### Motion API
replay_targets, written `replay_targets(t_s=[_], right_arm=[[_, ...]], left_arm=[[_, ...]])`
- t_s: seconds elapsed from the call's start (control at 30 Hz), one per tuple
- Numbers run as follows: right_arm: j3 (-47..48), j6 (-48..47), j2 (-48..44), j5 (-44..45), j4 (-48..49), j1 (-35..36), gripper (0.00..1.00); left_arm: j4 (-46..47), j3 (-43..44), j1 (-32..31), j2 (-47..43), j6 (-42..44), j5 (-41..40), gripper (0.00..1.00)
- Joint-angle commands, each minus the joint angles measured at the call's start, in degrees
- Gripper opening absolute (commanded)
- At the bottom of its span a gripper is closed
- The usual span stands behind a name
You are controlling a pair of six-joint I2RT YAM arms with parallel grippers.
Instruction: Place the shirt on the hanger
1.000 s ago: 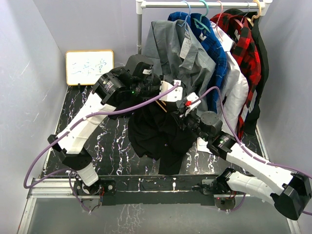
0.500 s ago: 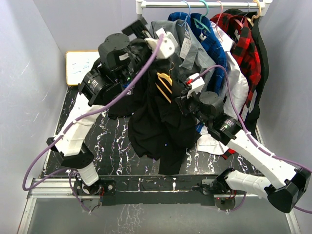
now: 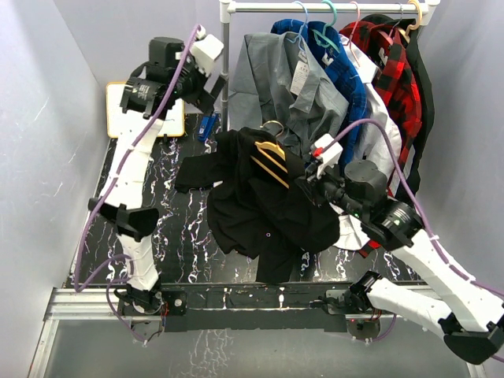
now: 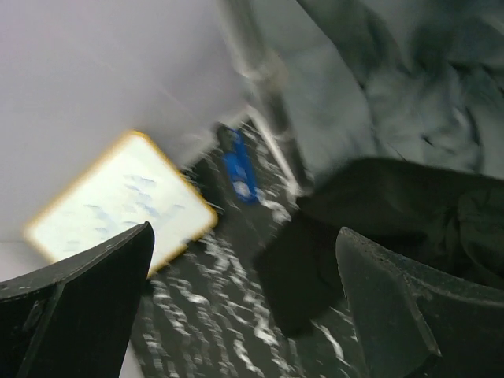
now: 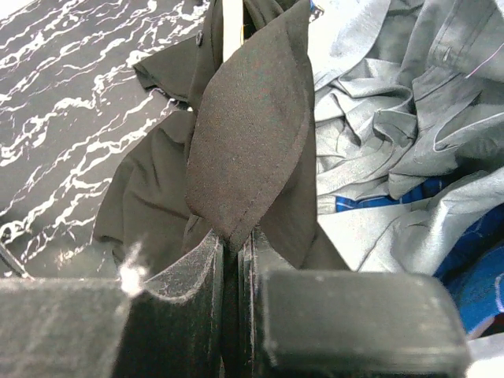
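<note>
Top external shows left fingers (image 3: 209, 88) have just let go and lifted, spread wide, over the desk's (image 3: 181, 236) far-left corner, while right fingers (image 5: 232, 260) stay pinched on a shirt (image 3: 260, 213) fold; shirt heaped mid-desk, hanger (image 3: 270, 157) only partly in, likely needs regrasp.

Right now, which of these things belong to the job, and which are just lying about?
Job: black shirt; yellow hanger; right gripper, pinching the shirt; left gripper, open.
Lying about: whiteboard; small blue object; grey shirt and plaid shirt, hanging on the rail.
</note>
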Motion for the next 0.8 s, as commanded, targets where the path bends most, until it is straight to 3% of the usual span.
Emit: replay_targets(t_s=[0.0,0.17,0.47,0.77], right_arm=[[5.01,-6.65,-4.33,-5.71,-4.34,-0.26,0.0],[5.51,-14.09,-5.94,-9.4,-12.02,-0.26,0.0],[2.97,-25.75,-8.15,-9.8,-16.19,-0.23,0.0],[1.11,-28.05,-9.39,-14.58,-16.27,-0.2,0.0]], left_arm=[[-13.78,1.53,-0.35,2.1,-5.61,20.59,0.98],[-21.0,1.53,0.1,4.84,-4.23,31.89,0.98],[-27.66,-0.33,0.97,5.81,-2.87,49.13,0.98],[-30.89,-5.49,0.97,7.8,0.1,55.49,0.97]])
